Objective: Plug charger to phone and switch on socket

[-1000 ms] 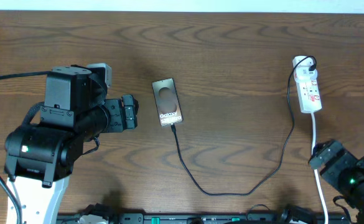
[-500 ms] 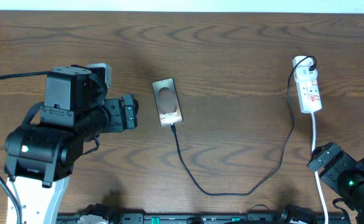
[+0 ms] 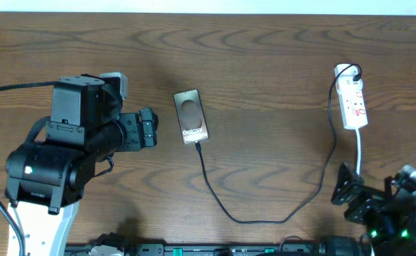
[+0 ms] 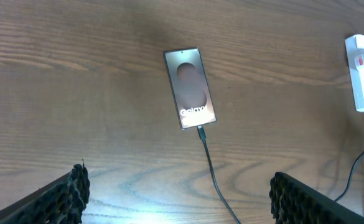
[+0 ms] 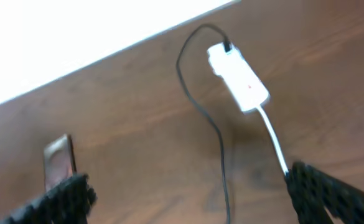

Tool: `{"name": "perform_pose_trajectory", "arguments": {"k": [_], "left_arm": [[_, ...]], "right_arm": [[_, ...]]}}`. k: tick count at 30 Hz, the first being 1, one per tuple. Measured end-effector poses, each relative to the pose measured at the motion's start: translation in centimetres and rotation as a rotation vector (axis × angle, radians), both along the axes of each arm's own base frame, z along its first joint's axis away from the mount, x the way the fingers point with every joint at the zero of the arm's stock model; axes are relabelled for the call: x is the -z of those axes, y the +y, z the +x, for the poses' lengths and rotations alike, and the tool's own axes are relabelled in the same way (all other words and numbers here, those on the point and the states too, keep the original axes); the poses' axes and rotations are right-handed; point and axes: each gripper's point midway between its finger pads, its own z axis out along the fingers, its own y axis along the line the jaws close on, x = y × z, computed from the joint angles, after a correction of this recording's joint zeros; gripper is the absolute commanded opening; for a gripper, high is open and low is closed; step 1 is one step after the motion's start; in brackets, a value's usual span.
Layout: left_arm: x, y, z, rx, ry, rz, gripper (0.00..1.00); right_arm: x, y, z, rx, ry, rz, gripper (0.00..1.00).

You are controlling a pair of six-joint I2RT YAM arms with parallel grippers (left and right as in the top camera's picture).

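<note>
phone [image 3: 191,116] lies left of socket [image 3: 353,101], charger [image 3: 264,206] running between them on table [image 3: 264,57].

Work surface: a dark brown wooden table top [image 3: 279,64] with a pronounced wavy grain fills nearly the whole of every view. It lies flat beneath and ahead of the left gripper [image 4: 178,199].

Finish: semi-matt. A pale patch of reflected light [image 4: 138,186] sits on the wood just ahead of that gripper.

Far edge: a plain white band [image 5: 76,37] borders the table well ahead of the right gripper [image 5: 191,193]. Whether it is wall or floor cannot be told.

Near edge: a black rail [image 3: 215,250] carrying small fittings runs along the table behind both grippers.

Lighting: even and diffuse, from above. Shadows on the wood are soft-edged and faint.
</note>
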Motion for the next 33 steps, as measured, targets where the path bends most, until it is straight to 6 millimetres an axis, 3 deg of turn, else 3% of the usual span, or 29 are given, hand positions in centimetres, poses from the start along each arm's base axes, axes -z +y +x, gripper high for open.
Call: {"name": "perform_pose_trajectory", "arguments": {"k": [8, 21, 31, 33], "left_arm": [[0.0, 0.0, 0.0, 0.0, 0.0, 0.0, 0.91], [0.0, 0.0, 0.0, -0.001, 0.0, 0.0, 0.91], [0.0, 0.0, 0.0, 0.0, 0.0, 0.0, 0.91], [0.0, 0.0, 0.0, 0.0, 0.0, 0.0, 0.91]], "right_arm": [[4.6, 0.3, 2.2, -0.045, -0.149, -0.059, 0.99], [7.6, 1.6, 7.2, -0.161, -0.366, -0.196, 0.99], [11.2, 2.0, 8.8, -0.193, -0.409, -0.276, 0.99], [11.2, 2.2, 8.8, -0.198, -0.414, -0.283, 0.99]]}}
